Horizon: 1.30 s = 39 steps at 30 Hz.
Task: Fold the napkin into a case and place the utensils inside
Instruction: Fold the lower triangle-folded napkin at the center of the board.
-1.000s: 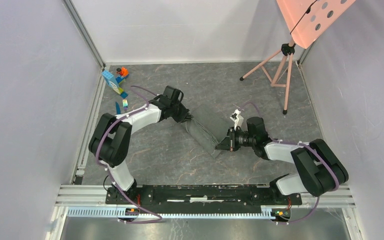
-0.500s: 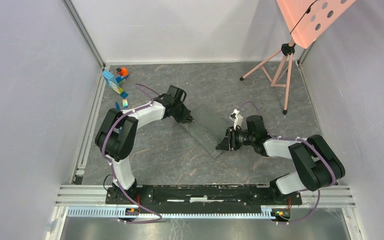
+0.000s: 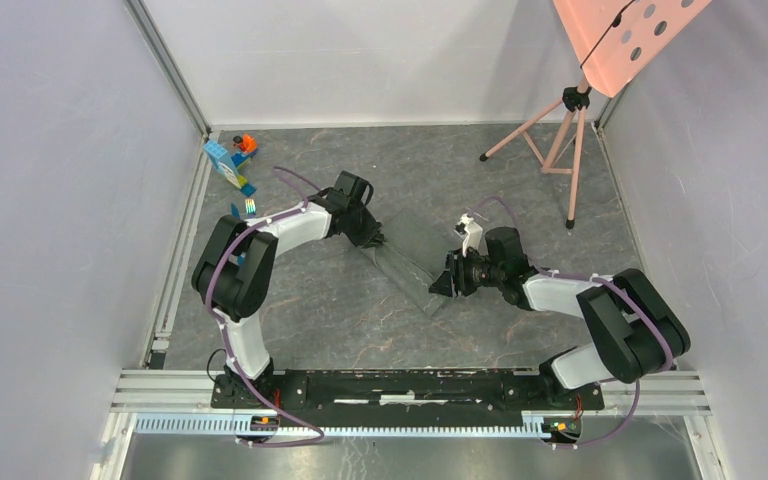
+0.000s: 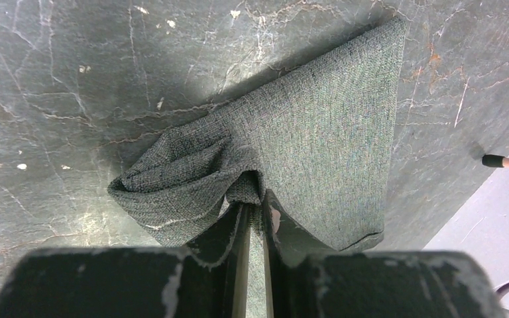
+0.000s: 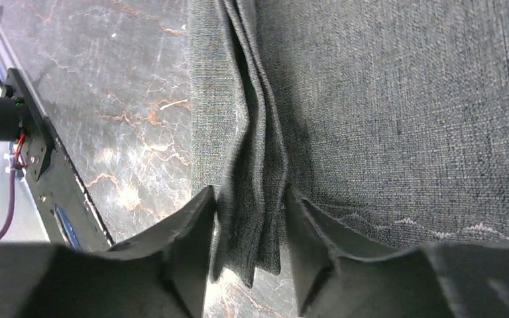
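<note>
Lying across the middle of the counter (image 3: 310,310), the napkin (image 3: 405,270) forms a narrow, layered dark grey strip that runs from 10 o'clock to 4 o'clock in the top view.

The left arm (image 3: 290,225) reaches the strip's 10 o'clock end. There the left jaws are pressed nearly together and pinch a bunched fold of the cloth. In the left wrist view, the two fingers (image 4: 237,265) stand close side by side with puckered fabric between them. The rest of the cloth spreads flat away from them toward 12 o'clock.

The right arm (image 3: 560,290) comes in from 3 o'clock to the strip's 4 o'clock end. The right jaws are spread apart. In the right wrist view, their fingers (image 5: 185,265) stand on either side of a ridge of stacked folds at the napkin's edge. A pale stitched line shows on the flat cloth at 4 o'clock of that view. I cannot tell whether the fingers touch the cloth.

The utensils (image 3: 245,210), a blue knife and a fork with a rainbow-green head, lie side by side near the counter's 9 o'clock edge, well apart from the napkin. Blue and orange toy blocks (image 3: 230,160) sit just beyond them toward 10 o'clock. A pink-legged tripod (image 3: 560,140) stands at 2 o'clock.
</note>
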{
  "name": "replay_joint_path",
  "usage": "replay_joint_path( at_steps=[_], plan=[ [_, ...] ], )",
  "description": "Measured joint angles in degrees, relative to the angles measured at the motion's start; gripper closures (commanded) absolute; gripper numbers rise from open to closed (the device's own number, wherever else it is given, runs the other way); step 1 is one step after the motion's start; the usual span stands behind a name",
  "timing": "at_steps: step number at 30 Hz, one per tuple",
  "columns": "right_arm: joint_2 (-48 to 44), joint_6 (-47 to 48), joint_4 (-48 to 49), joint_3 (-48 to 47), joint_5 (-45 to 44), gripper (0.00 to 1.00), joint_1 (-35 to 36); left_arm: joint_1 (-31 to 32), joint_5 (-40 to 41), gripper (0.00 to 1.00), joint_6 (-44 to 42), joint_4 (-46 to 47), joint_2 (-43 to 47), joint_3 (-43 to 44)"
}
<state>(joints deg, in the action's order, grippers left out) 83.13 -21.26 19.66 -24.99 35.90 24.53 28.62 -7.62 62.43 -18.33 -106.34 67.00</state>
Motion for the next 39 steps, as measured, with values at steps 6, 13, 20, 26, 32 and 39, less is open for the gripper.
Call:
replay_joint_path(
  at_steps=[6, 13, 20, 26, 32, 39],
  plan=[
    [0.2, 1.2, -2.2, -0.4, -7.1, 0.99, 1.6, 0.0, -2.6, 0.58, -1.9, 1.1, 0.0, 0.2],
    [0.2, 1.4, -3.0, -0.4, -10.8, 1.00, 1.6, -2.0, -10.6, 0.35, -5.8, 8.2, 5.3, -3.9],
    [0.3, 1.3, -3.0, -0.4, -11.0, 0.99, 1.7, -8.8, -17.1, 0.75, -6.0, 17.1, 14.8, -13.8],
    [0.3, 1.2, -2.9, -0.4, -11.0, 0.96, 1.7, -10.7, -23.3, 0.89, -4.8, 25.7, 6.7, -15.3],
    [0.3, 1.3, -3.1, -0.5, -11.0, 0.80, 1.7, -10.5, -25.6, 0.93, -4.2, 30.9, 0.1, -15.3],
    [-2.3, 4.7, -11.2, -5.2, -18.5, 0.45, 4.7, -11.3, -25.6, 0.95, -4.1, 33.5, -5.0, -15.3]
  ],
)
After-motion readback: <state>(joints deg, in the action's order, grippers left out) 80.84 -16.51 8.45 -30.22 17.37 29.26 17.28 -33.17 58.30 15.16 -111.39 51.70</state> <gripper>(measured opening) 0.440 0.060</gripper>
